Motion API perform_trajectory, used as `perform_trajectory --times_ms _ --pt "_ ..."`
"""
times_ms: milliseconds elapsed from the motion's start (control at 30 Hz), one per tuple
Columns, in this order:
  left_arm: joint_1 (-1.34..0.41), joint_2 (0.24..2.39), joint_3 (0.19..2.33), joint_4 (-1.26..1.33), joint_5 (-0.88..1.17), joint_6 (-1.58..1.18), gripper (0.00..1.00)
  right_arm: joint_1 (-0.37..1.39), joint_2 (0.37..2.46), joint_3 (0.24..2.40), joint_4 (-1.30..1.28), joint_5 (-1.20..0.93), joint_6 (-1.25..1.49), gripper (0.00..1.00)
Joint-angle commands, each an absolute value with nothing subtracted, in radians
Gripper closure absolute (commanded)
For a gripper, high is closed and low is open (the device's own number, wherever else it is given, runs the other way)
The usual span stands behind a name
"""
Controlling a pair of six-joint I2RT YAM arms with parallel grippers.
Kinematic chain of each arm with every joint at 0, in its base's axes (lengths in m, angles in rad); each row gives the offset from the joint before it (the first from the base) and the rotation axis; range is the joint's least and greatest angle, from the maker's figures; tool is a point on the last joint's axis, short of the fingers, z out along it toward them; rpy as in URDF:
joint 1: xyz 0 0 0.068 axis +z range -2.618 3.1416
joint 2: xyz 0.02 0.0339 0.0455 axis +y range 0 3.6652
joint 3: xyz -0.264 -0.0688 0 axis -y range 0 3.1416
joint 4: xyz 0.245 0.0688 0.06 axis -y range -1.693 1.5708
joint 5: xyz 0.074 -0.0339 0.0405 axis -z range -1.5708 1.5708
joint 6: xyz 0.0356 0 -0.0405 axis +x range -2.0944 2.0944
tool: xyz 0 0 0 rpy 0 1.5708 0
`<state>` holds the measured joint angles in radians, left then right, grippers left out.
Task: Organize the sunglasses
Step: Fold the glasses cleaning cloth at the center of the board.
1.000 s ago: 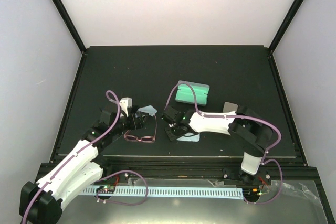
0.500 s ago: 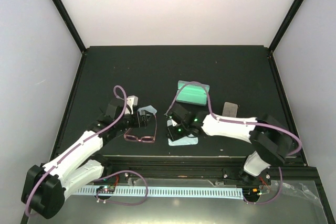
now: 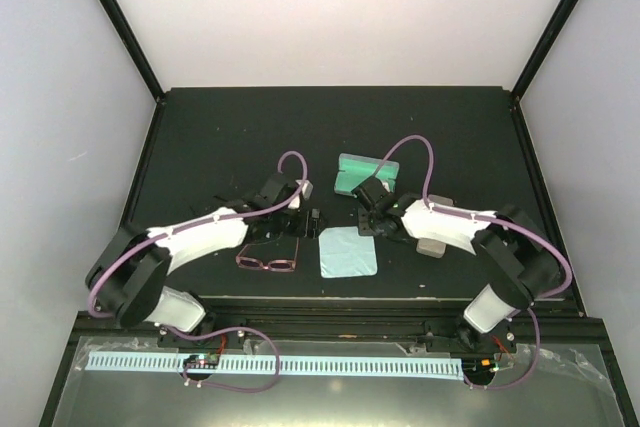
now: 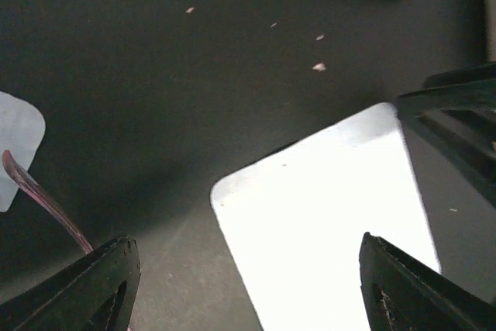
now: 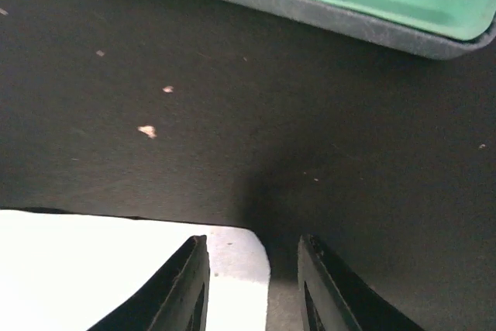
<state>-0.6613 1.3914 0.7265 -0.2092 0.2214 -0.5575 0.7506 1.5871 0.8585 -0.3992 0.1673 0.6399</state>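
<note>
Little looks sorted yet. The pink sunglasses [image 3: 266, 264] lie loose on the tabletop [image 3: 200, 137] near its front edge, just left of the blue cloth [image 3: 348, 252], and the green case [image 3: 367, 175] sits open, seemingly empty. I can't spot a black pair. The left gripper [image 3: 312, 224] is spread wide and the right gripper [image 3: 370, 221] slightly parted; both are empty, at the cloth's far corners.

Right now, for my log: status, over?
Left tool open, empty. Right tool open, empty. Pink-framed sunglasses lying free, unfolded. Light blue cloth beside them.
</note>
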Motion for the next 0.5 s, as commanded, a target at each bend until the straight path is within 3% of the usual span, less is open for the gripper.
perform_trajectory --times_ms 0,467 --pt "-0.689 1.503 0.791 -0.233 0.158 -0.547 0.23 0.749 1.642 0.879 -0.415 0.252 0.619 0.66" --pt "-0.722 1.63 0.804 -0.223 0.171 -0.566 0.38 0.748 1.695 0.844 -0.352 0.138 0.6 0.8"
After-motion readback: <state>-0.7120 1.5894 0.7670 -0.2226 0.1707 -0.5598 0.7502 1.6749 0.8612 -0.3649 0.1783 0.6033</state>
